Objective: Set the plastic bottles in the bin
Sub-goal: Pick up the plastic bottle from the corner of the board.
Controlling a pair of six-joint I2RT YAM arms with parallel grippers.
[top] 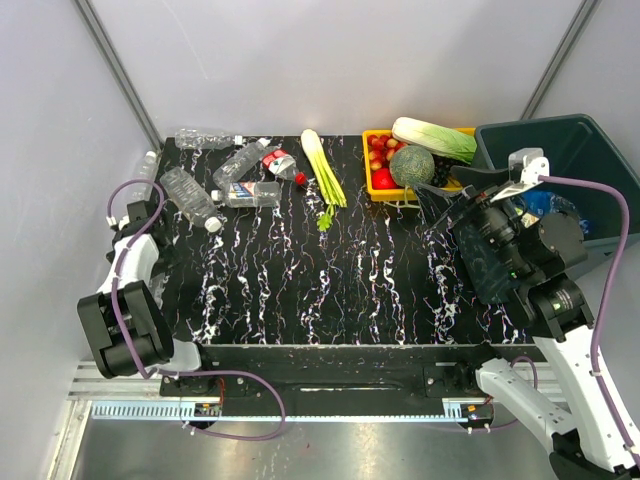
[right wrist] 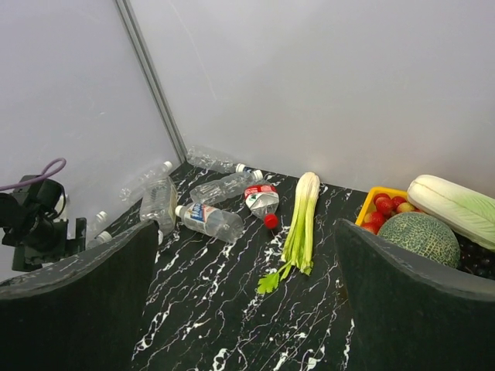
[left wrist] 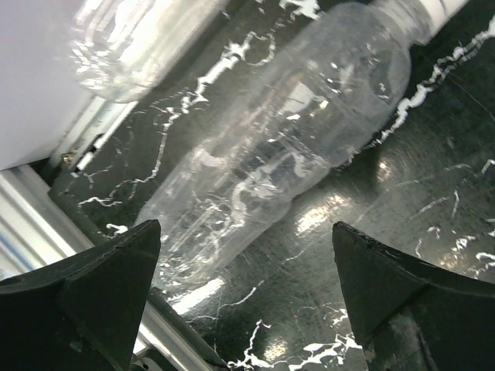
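Note:
Several clear plastic bottles lie at the table's far left: one along the back edge (top: 205, 138), one (top: 240, 160) in front of it, a crushed red-labelled one (top: 280, 163), a blue-labelled one (top: 250, 193) and a plain one (top: 190, 198). My left gripper (top: 140, 212) is open just near-left of that plain bottle (left wrist: 286, 147), with another clear one ahead of its fingers, untouched. The dark teal bin (top: 540, 122) stands at the far right with bottles (top: 545, 205) inside. My right gripper (top: 450, 195) is open and empty beside the bin, facing the bottles (right wrist: 209, 220).
A celery stalk (top: 322, 170) lies mid-table. A yellow tray (top: 375, 135) holds a melon (top: 411, 165), a cabbage (top: 435, 138) and red fruit. Another clear bottle (top: 148, 165) leans at the left wall, also in the left wrist view (left wrist: 131, 39). Grey walls enclose the table.

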